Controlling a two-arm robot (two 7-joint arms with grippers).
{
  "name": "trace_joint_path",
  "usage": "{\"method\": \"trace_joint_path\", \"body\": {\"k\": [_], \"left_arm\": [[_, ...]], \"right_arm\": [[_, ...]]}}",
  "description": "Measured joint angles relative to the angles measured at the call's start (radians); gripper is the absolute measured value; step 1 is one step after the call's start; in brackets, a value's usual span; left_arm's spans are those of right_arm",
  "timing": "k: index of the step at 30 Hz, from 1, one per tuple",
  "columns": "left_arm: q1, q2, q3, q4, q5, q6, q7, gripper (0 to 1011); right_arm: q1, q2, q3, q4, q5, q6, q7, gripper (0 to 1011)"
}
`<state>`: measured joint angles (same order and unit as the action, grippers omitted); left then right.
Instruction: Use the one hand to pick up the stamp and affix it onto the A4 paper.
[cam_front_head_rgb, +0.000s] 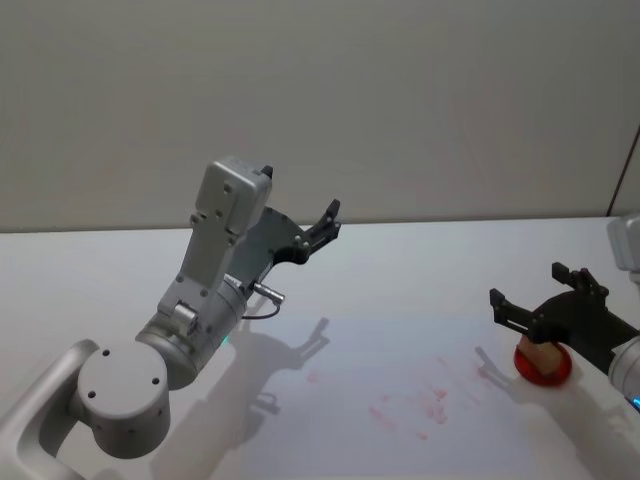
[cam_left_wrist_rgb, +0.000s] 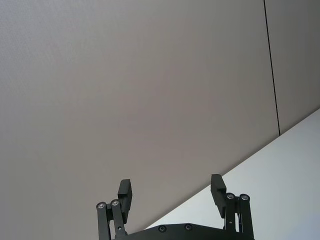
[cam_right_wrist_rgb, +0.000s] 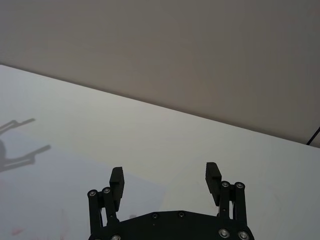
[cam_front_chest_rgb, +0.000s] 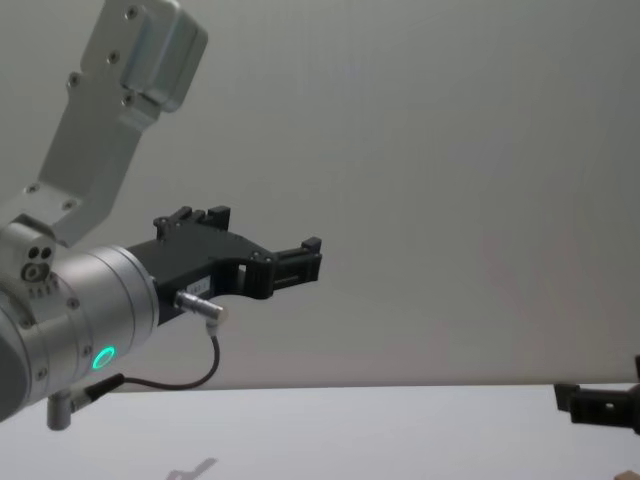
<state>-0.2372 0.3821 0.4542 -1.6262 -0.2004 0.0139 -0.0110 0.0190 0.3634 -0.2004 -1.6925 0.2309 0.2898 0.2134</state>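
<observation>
A stamp (cam_front_head_rgb: 541, 356) with a wooden handle stands on a round red pad (cam_front_head_rgb: 548, 372) at the table's right side. My right gripper (cam_front_head_rgb: 528, 286), the hand, hovers just above it and partly covers it, fingers open with nothing between them. In the right wrist view the same gripper (cam_right_wrist_rgb: 165, 177) stands open over the table. The A4 paper (cam_front_head_rgb: 350, 360) lies flat in the middle of the table and carries several faint red marks (cam_front_head_rgb: 432, 393). My left gripper (cam_front_head_rgb: 322, 224) is raised high at the left, open and holding nothing.
The white table (cam_front_head_rgb: 420, 260) ends at a plain grey wall behind. My left arm's large silver wrist (cam_front_chest_rgb: 90, 310) with a green light ring hangs over the table's left part. The left gripper (cam_left_wrist_rgb: 171, 189) points at the wall.
</observation>
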Motion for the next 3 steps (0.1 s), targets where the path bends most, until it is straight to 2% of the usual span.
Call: {"method": "trace_joint_path", "body": {"k": [3], "left_arm": [[0.000, 0.000, 0.000, 0.000, 0.000, 0.000, 0.000, 1001]], "right_arm": [[0.000, -0.001, 0.000, -0.004, 0.003, -0.002, -0.002, 1001]]}}
